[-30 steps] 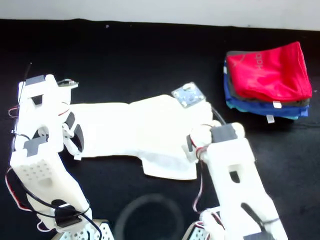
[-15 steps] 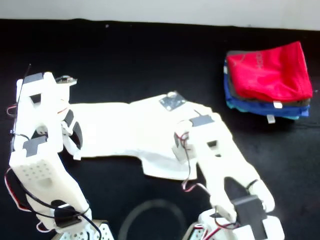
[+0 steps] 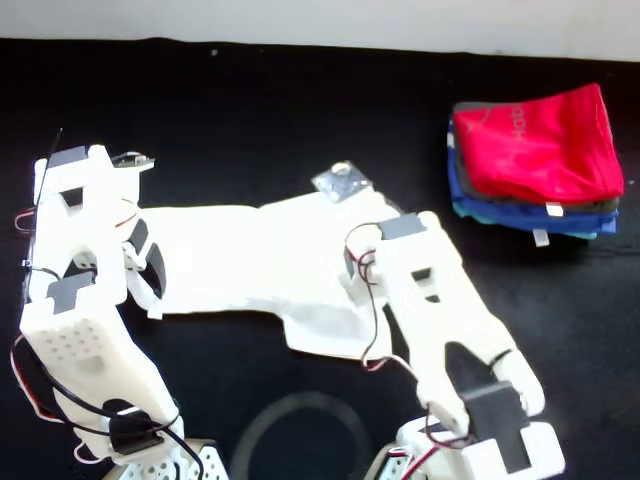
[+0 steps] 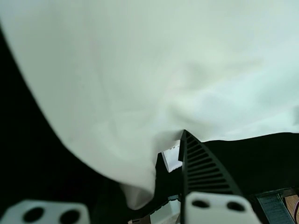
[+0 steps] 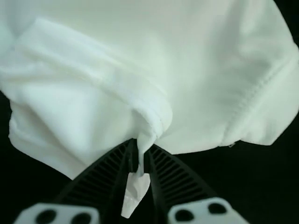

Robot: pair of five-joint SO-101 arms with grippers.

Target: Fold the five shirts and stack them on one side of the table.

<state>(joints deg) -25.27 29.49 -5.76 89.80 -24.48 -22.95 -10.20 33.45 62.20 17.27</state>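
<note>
Right hand pinched closed, left hand low, both arms outstretched

Shirt flat on table centre; folded stack far right.

I get bright, even light. The white shirt glares almost flat against the black table, which swallows any shadow around the shirt. From the wrists, only soft grey shading marks the shirt's folds and hem.

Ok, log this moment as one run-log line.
white shirt: spread mid-table | right jaws: shut on its fold | left arm: at its other end | stack: folded shirts, red on top
</note>
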